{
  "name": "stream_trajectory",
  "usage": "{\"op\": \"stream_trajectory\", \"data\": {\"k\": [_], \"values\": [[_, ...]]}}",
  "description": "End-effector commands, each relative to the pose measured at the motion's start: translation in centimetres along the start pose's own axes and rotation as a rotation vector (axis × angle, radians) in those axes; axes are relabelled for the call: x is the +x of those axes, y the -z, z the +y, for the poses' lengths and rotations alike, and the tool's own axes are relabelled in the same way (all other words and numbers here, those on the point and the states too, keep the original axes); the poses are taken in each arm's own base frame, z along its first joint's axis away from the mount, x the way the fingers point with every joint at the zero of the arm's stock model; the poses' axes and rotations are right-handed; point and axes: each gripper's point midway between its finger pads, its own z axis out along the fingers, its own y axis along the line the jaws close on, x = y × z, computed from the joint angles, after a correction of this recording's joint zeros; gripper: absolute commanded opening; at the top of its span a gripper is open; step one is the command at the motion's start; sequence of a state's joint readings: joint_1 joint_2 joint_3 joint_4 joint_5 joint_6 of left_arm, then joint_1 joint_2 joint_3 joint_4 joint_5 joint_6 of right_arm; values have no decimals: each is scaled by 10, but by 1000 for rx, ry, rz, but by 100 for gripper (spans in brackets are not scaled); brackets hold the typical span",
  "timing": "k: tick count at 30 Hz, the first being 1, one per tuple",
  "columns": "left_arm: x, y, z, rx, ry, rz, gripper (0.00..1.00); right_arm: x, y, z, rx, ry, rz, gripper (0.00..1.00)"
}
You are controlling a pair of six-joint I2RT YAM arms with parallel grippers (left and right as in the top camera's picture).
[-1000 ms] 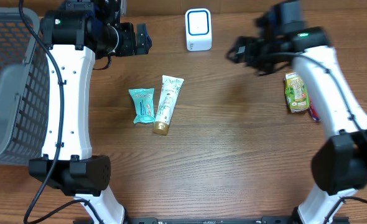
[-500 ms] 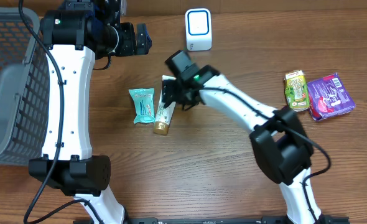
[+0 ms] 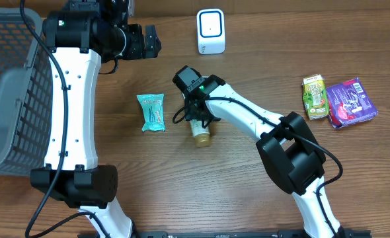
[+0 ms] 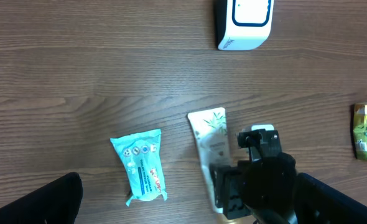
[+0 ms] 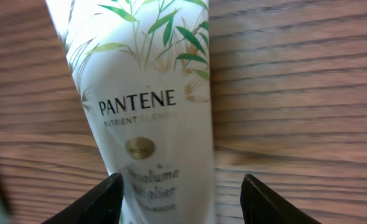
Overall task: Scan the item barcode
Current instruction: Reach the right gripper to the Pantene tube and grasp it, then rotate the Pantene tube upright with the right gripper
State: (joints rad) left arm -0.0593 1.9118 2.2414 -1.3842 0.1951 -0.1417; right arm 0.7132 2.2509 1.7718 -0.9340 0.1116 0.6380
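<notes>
The item is a white Pantene tube (image 5: 146, 106) with a gold cap (image 3: 201, 139), lying flat on the table's middle. My right gripper (image 3: 196, 118) hangs straight over it and hides most of it from above. Its jaws (image 5: 180, 199) straddle the tube's lower part. The left fingertip (image 5: 99, 202) sits against the tube's edge, and bare wood shows between the tube and the right fingertip, so the gripper is open. The white-and-blue scanner (image 3: 211, 31) stands at the back. My left gripper (image 3: 149, 41) hovers open and empty at the back left, looking down on the tube (image 4: 209, 134).
A teal wipes packet (image 3: 152, 111) lies just left of the tube. A green packet (image 3: 314, 97) and a purple packet (image 3: 351, 102) lie at the right. A grey mesh basket (image 3: 10, 86) fills the left edge.
My right arm swung from the right side across to the tube and came down over it. The tube slid a little to the right. The right jaws have narrowed. The left arm stayed still.
</notes>
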Motion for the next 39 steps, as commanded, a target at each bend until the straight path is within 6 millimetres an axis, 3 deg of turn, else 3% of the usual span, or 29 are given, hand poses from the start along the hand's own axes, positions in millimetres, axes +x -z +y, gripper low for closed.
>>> {"op": "stream_trajectory", "data": {"k": [1, 5, 8, 11, 16, 22, 29, 36, 39], "values": [[-2, 4, -5, 10, -23, -13, 100, -7, -2, -12, 55, 149, -27, 61], [-2, 4, -5, 10, -23, -13, 100, -8, 12, -8, 53, 374, -18, 61], [-2, 4, -5, 10, -23, -13, 100, -14, 38, 1, 106, 535, -73, 61], [-2, 4, -5, 10, -23, -13, 100, -3, 54, 9, 225, 673, -120, 65], [-2, 4, -5, 10, -23, -13, 100, 32, 43, 22, 326, 791, -125, 64], [-2, 4, -5, 10, -23, -13, 100, 20, 37, 7, 545, 815, -281, 69], [-2, 4, -5, 10, -23, -13, 100, 19, 17, -12, 557, 789, -265, 69], [-2, 4, -5, 10, -23, -13, 100, 32, -2, -20, 543, 796, -241, 50], [-2, 4, -5, 10, -23, -13, 100, 36, -4, -25, 553, 803, -227, 28]]}}
